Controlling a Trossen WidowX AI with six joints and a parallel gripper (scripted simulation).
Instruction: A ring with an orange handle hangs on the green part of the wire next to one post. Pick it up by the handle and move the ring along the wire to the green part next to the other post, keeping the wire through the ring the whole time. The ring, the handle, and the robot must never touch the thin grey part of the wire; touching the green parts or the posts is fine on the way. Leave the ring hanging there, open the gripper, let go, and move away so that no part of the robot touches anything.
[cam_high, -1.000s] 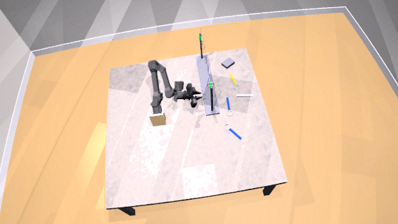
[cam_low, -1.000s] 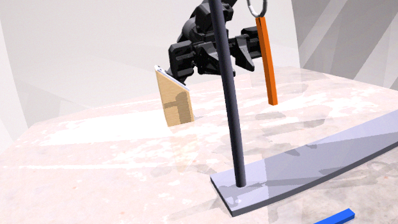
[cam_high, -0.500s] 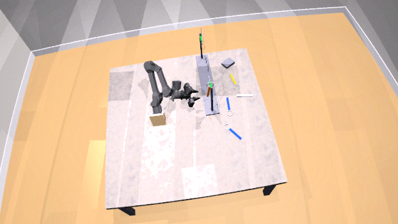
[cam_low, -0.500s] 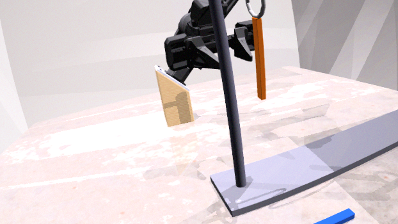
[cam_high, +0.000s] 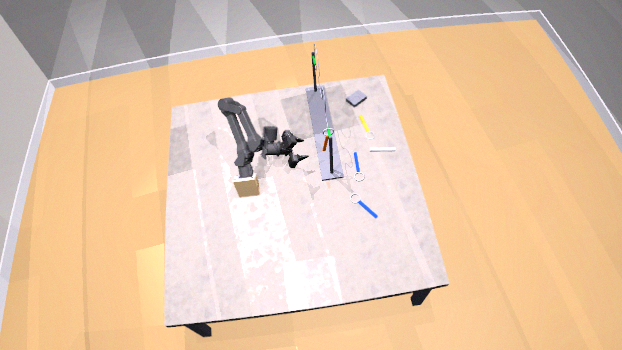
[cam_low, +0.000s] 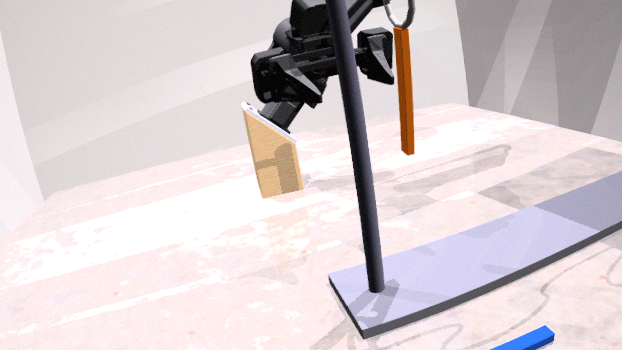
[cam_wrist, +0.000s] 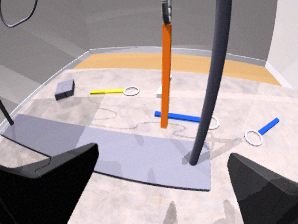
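The ring (cam_high: 323, 132) (cam_low: 413, 14) (cam_wrist: 166, 11) hangs at the green part (cam_high: 329, 131) beside the near post (cam_high: 331, 159) (cam_low: 365, 190) (cam_wrist: 211, 95). Its orange handle (cam_high: 325, 143) (cam_low: 405, 95) (cam_wrist: 166, 75) hangs down almost upright, apart from that post. My gripper (cam_high: 305, 149) (cam_low: 356, 92) (cam_wrist: 164, 156) is wide open and empty, drawn back on the arm's side of the handle. In the top view a gap shows between the fingertips and the handle. The other green part (cam_high: 314, 59) is at the far post (cam_high: 314, 77). Whether the wire passes through the ring is too small to tell.
The posts stand on a grey base plate (cam_high: 318, 120) (cam_low: 475, 245) (cam_wrist: 135, 155). Beyond it lie a dark block (cam_high: 356, 98) (cam_wrist: 64, 89), a yellow-handled ring (cam_high: 364, 123) (cam_wrist: 107, 91), a white bar (cam_high: 382, 149) and two blue-handled rings. A wooden block (cam_high: 247, 188) (cam_low: 275, 170) is by the arm's base.
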